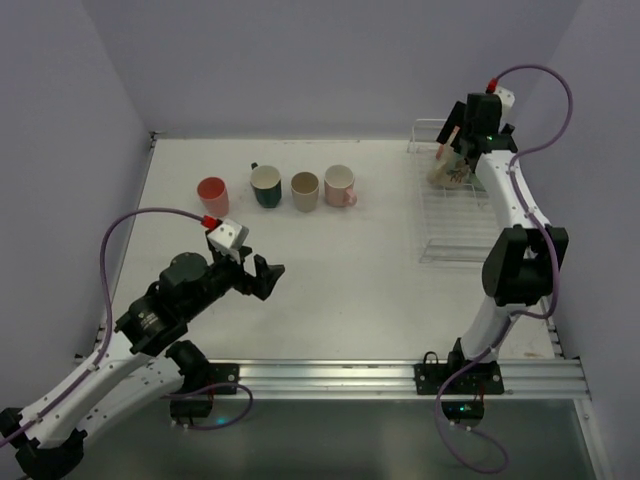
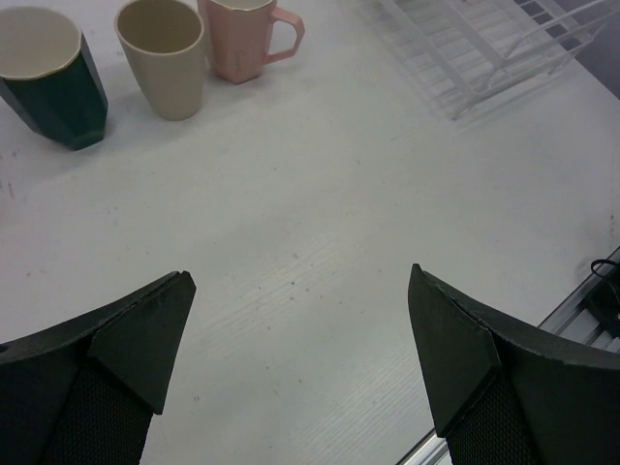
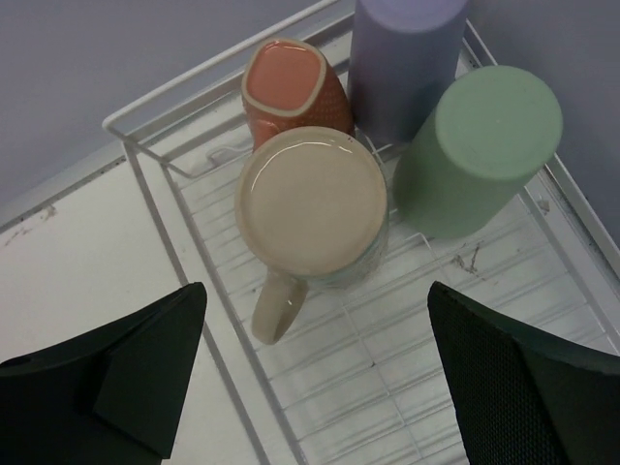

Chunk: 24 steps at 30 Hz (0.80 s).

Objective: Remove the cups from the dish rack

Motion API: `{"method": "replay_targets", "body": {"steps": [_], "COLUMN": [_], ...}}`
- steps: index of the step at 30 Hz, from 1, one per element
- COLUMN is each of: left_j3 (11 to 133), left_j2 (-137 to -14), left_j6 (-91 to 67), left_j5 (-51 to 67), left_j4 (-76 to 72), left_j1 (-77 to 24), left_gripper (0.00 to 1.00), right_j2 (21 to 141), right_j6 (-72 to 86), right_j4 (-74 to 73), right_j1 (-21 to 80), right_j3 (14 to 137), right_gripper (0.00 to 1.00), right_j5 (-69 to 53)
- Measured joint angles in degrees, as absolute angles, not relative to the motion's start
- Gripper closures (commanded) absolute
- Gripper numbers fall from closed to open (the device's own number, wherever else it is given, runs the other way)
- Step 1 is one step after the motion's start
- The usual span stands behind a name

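Four cups stand upright in a row on the table: red (image 1: 212, 193), dark green (image 1: 266, 186), tan (image 1: 304, 191) and pink (image 1: 340, 185). The white dish rack (image 1: 456, 225) is at the right. In the right wrist view a cream mug (image 3: 312, 213), salmon cup (image 3: 291, 89), lavender tumbler (image 3: 402, 58) and light green tumbler (image 3: 480, 145) sit upside down in its far end. My right gripper (image 3: 315, 373) is open above the rack, just short of the cream mug. My left gripper (image 2: 295, 354) is open and empty over bare table; the dark green (image 2: 48, 82), tan (image 2: 165, 53) and pink (image 2: 242, 39) cups lie beyond it.
The near part of the rack (image 3: 407, 387) holds nothing. Purple walls close the table on the left, back and right. A metal rail (image 1: 400, 375) runs along the near edge. The rack corner shows in the left wrist view (image 2: 484, 58).
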State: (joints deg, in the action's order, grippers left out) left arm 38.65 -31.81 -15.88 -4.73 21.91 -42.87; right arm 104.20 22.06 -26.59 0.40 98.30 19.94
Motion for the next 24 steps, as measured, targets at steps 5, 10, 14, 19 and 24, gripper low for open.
{"method": "replay_targets", "body": {"steps": [5,10,14,19,24], "left_j3": [38.7,38.7,38.7,38.7,38.7], "left_j2": [-33.6,-34.2,-34.7,-35.9,-37.0], "left_j6": [-15.3,-15.2,-15.2,-15.2,-15.2], "left_j5": [-2.9,-1.7,-1.3,-1.1,-0.8], "left_j4": [21.9,21.8,21.5,21.3,21.1], "left_j1": [-42.1,-40.9,-40.7,-40.1,-39.0], "left_gripper": [0.00,0.00,0.00,0.00,0.00], "right_j2": [109.4,112.7,115.8,120.3,123.2], "right_j6": [20.8,20.0,19.5,18.4,17.5], "right_j4": [-29.1,-30.0,-30.6,-32.1,-32.6], "right_j1": [0.3,0.3,0.3,-0.6,-1.8], "right_j3": [102.5,105.9,109.2,114.6,117.1], "right_gripper": [0.01,0.01,0.01,0.01,0.01], "right_j5": [19.8,19.8,19.8,19.9,20.0]}}
